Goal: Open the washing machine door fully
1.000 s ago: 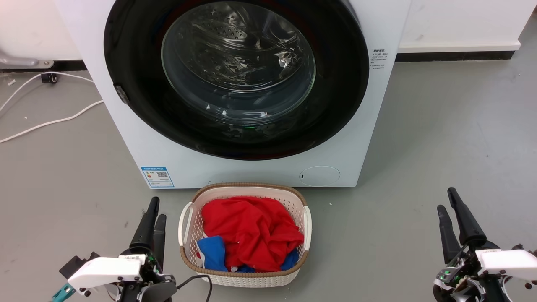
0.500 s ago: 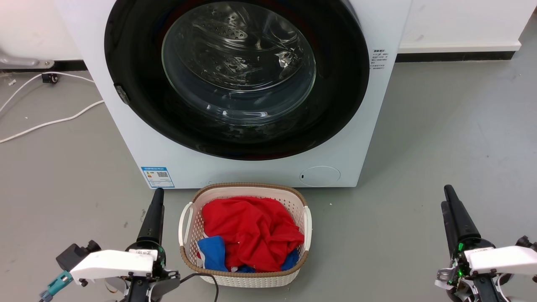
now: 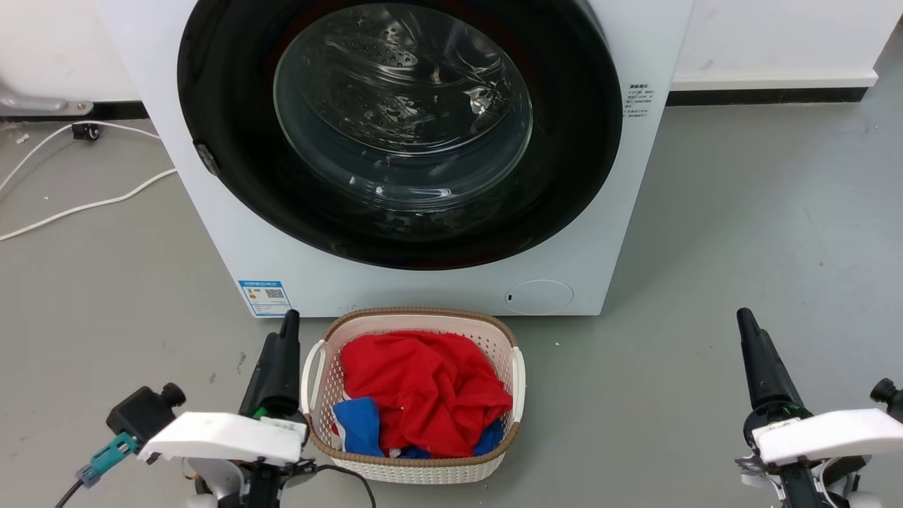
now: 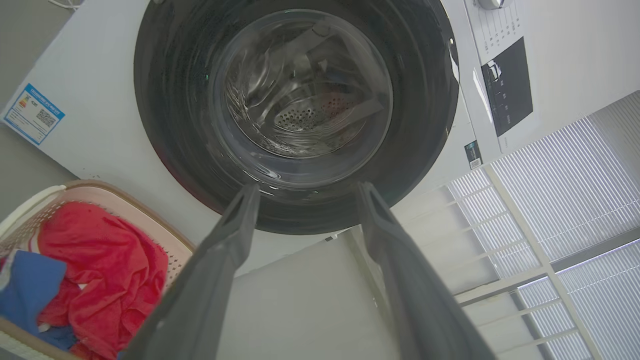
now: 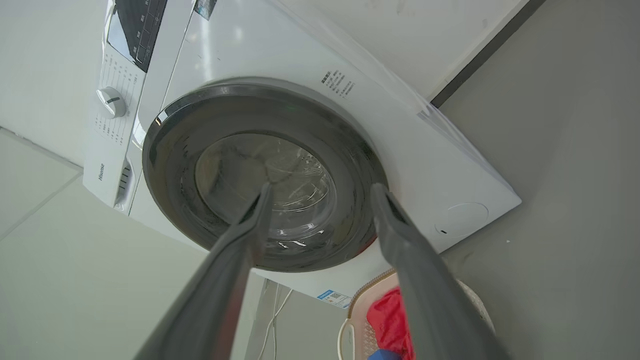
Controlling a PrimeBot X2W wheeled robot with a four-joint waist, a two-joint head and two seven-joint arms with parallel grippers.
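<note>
The washing machine door point(image 3: 233, 141), a big glossy black disc with a clear glass bowl centre, lies flat against the white machine front. It also shows in the left wrist view point(image 4: 170, 100) and the right wrist view point(image 5: 170, 165). My left gripper point(image 3: 288, 321) hovers well above the floor at the lower left, beside the basket and short of the machine. My right gripper point(image 3: 743, 317) is at the lower right, well clear of the machine. In the wrist views both the left gripper point(image 4: 308, 189) and the right gripper point(image 5: 322, 187) stand open, empty, aimed at the door.
A white basket point(image 3: 314, 367) of red and blue clothes stands on the grey floor just before the machine, between my arms. A small round white flap point(image 3: 538, 296) sits low on the machine front. White cables point(image 3: 85, 206) trail on the floor at the left.
Both grippers have rolled, so their two fingers now line up edge-on in the head view. The left gripper has moved forward and right towards the basket; the right has shifted slightly left.
</note>
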